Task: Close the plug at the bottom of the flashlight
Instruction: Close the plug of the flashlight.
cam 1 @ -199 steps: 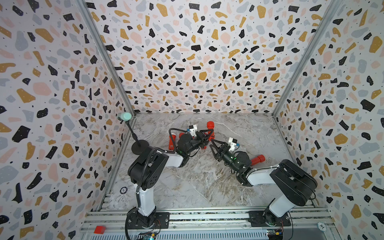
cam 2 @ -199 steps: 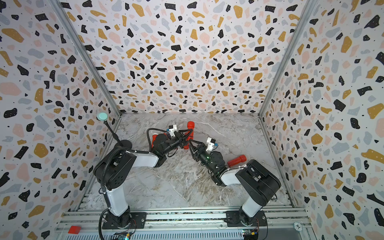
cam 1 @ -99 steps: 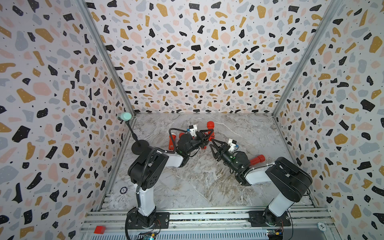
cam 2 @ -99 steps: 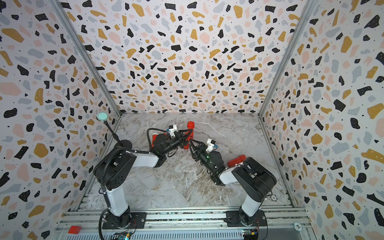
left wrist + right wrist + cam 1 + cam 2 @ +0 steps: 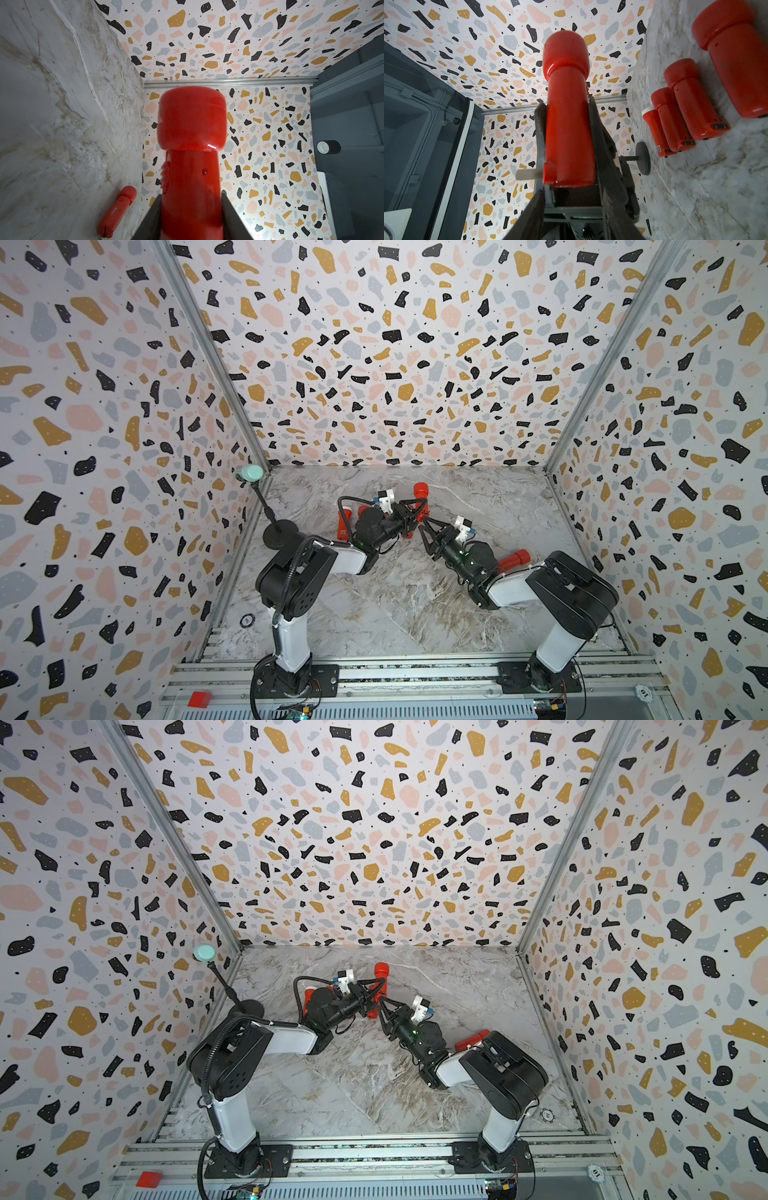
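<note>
My left gripper (image 5: pixel 419 510) (image 5: pixel 191 224) is shut on a red flashlight (image 5: pixel 420 490) (image 5: pixel 381 970) and holds it off the table, head toward the back wall. In the right wrist view the flashlight (image 5: pixel 566 104) shows from its bottom end. There the plug (image 5: pixel 550 172), a small red flap with a whitish stub, sticks out at the base's edge. Just below that end is my right gripper (image 5: pixel 423 526) (image 5: pixel 384 1011) (image 5: pixel 571 220). Its dark fingers (image 5: pixel 529 218) stand apart with nothing between them, short of the plug.
Several more red flashlights (image 5: pixel 691 108) lie on the marble table behind the left arm (image 5: pixel 344 522). Another one (image 5: pixel 515 559) lies beside the right arm. A black microphone stand (image 5: pixel 277 533) stands at the table's left edge. Patterned walls enclose three sides.
The right arm's elbow has swung a little to the left while its gripper stays at the flashlight's bottom. The left arm and the flashlight have not moved.
</note>
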